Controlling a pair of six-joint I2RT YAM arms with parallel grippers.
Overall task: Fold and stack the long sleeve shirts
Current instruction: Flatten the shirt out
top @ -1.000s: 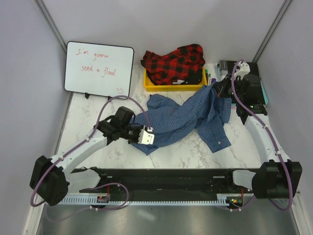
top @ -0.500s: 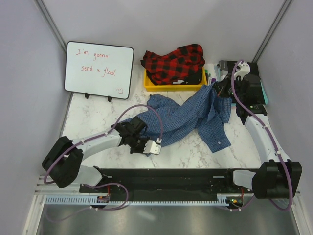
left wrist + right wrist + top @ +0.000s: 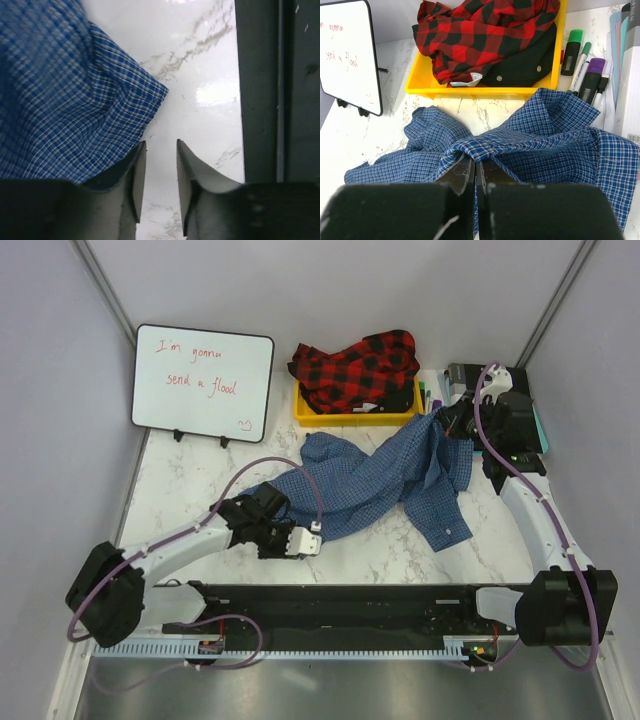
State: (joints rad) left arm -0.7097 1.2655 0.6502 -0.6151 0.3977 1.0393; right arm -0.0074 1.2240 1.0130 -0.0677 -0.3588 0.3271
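The left arm (image 3: 180,545) stretches low and out to its right; the left gripper (image 3: 160,146) holds its jaws a narrow gap apart, nothing between them. The right arm (image 3: 530,505) reaches far forward; the right gripper (image 3: 475,167) has its jaws pressed together on a fold of the blue shirt (image 3: 545,145).

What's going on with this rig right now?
Two arms are working on the blue checked shirt, which lies crumpled on the table. The right gripper is shut on a raised fold at its far-right end. The left gripper sits at the shirt's near-left corner, jaws apart, nothing between them. The red plaid shirt is heaped in the yellow bin at the back. Nothing folded yet.
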